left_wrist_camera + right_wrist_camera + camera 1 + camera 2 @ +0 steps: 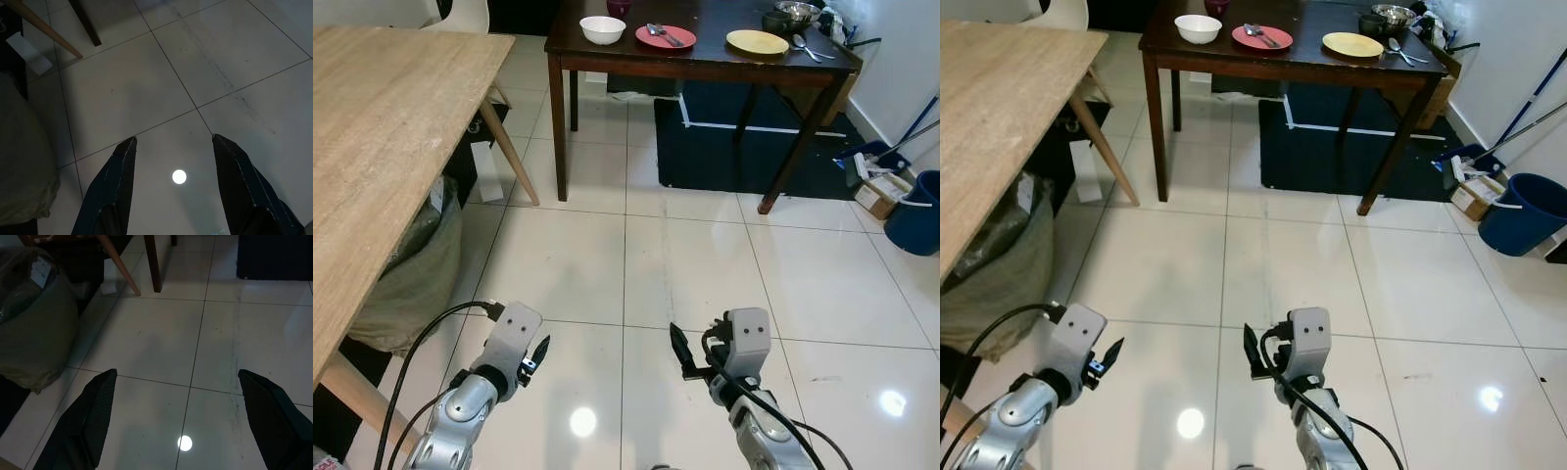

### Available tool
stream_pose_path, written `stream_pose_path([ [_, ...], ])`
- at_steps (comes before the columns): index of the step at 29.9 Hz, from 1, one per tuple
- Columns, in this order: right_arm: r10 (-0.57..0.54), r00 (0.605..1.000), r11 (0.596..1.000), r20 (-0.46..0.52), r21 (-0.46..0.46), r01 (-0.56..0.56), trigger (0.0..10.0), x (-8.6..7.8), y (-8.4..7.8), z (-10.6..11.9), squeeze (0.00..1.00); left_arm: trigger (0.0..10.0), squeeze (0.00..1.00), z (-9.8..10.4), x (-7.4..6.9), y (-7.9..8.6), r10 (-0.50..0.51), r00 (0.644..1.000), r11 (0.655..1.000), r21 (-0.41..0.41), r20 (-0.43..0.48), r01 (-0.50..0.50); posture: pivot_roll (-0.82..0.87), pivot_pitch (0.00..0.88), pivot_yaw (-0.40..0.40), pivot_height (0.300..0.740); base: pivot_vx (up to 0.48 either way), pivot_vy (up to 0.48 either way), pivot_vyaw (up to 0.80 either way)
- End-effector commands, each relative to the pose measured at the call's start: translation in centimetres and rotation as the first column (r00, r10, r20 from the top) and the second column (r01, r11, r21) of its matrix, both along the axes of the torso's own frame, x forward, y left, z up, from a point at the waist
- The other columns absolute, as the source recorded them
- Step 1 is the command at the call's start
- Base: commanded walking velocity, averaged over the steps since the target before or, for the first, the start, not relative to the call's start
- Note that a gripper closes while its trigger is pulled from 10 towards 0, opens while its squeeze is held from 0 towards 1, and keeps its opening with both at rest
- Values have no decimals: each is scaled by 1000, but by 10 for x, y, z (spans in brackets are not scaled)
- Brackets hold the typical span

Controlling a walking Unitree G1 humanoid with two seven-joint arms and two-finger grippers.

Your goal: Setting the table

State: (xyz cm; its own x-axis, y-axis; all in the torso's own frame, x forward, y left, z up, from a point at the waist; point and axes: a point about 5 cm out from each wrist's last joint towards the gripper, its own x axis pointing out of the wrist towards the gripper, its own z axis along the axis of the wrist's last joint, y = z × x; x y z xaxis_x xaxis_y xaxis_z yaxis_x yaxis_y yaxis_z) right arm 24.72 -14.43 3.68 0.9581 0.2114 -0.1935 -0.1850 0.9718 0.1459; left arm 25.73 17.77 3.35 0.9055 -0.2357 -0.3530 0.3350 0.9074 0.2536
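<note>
- Left pincer (168, 188) and right pincer (176, 423), both spread and empty, hang over the floor.
- Walk up to the far desk (607, 61) squarely before reaching for the bowl (603, 29).

Sharp bright head views, lamp glare on glossy tiles (583, 422), dim wrist views
</note>
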Motion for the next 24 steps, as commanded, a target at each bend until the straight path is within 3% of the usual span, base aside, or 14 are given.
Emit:
stream_pose_path([
  [1, -2, 1000, 1000, -26, -4, 2, 10000, -2, -1, -4, 0, 10000, 0, -3, -2, -2, -12, 1000, 1000, 4, -15, 12, -119, 7, 12, 740, 0, 0, 0],
  [11, 0, 1000, 1000, -27, -2, 0, 10000, -1, -1, -5, 0, 10000, 0, -2, -1, -3, -25, 1000, 1000, 1, -6, 25, -119, 7, 12, 740, 0, 0, 0],
  [24, 2, 999, 1000, -33, 2, -2, 10000, -2, 0, -5, 0, 10000, 0, -2, -2, -3, -37, 999, 999, 2, 3, 37, -118, 10, 13, 740, 396, 0, 0],
])
